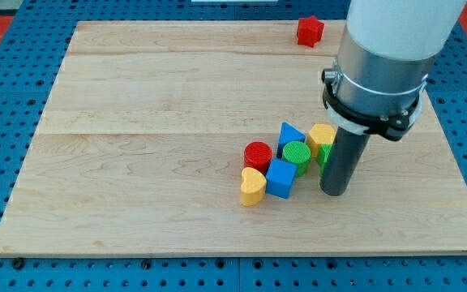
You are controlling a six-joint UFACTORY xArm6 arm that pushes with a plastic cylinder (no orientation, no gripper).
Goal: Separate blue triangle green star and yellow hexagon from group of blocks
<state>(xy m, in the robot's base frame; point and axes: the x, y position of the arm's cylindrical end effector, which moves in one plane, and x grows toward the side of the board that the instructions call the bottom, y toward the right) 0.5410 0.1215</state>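
Note:
A group of blocks lies right of the board's middle. The blue triangle (290, 136) sits at the group's top, with the yellow hexagon (323, 135) to its right. A sliver of a green block (322, 155), likely the green star, shows under the hexagon, mostly hidden by my rod. My tip (335, 191) rests on the board just right of the group, touching or nearly touching that green block. A green cylinder (297, 153), red cylinder (258, 154), blue cube (280, 178) and yellow heart (252, 186) make up the rest of the group.
A red block (310, 31) lies alone near the board's top edge, right of centre. The wooden board (136, 122) sits on a blue pegboard. The arm's wide white and grey body (383, 57) covers the upper right.

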